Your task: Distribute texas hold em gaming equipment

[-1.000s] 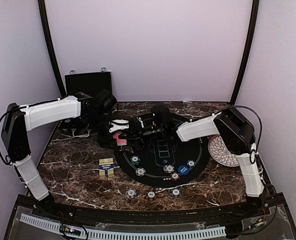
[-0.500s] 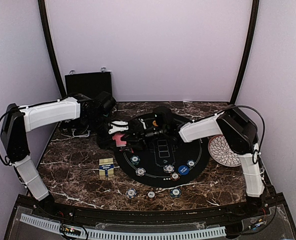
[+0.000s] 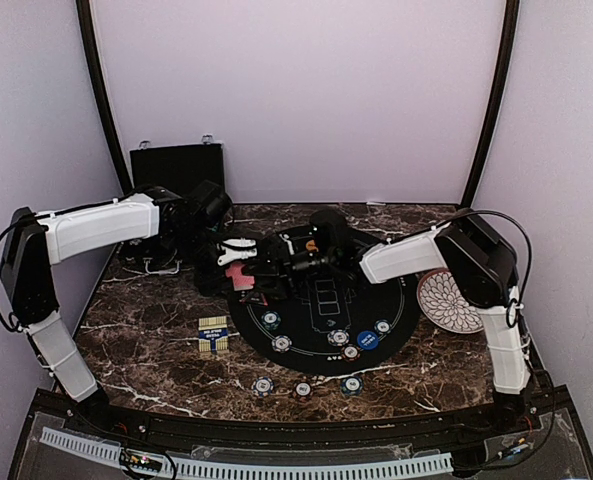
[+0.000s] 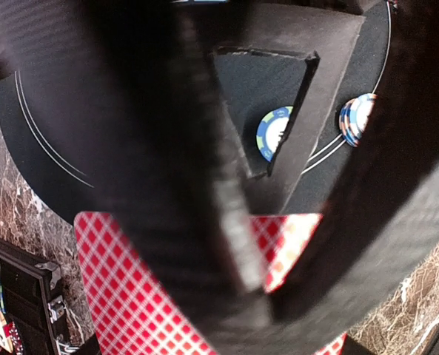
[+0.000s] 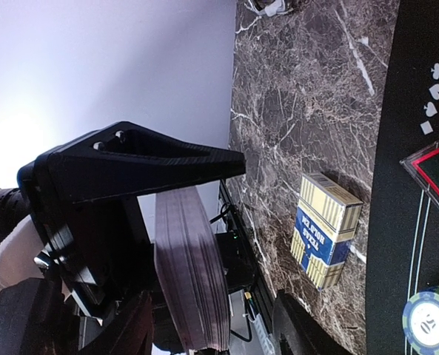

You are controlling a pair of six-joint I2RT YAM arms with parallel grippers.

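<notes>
The deck of red-backed cards (image 3: 242, 279) is held off the surface. The left gripper (image 3: 236, 266) pinches it, jaws closed tight on the cards, above the far left rim of the round black mat (image 3: 321, 300). In the right wrist view the deck shows edge-on. There the right gripper (image 5: 219, 327) has its jaws apart, one on either side of the deck's end. One finger is close beside the cards and the other stands clear of them, so this gripper has hold of nothing.

Several poker chips (image 3: 270, 320) lie flat on the near half of the mat, with a blue button disc (image 3: 367, 340) among them. Three more chips (image 3: 303, 389) sit in a row on the marble surface (image 3: 146, 330), just in front of the mat. A yellow and blue card box (image 3: 213, 334) lies on the marble just left of the mat. A white plate (image 3: 446, 300) rests near the right edge, partly under the right arm. A black case (image 3: 176, 165) stands at the far left corner.
</notes>
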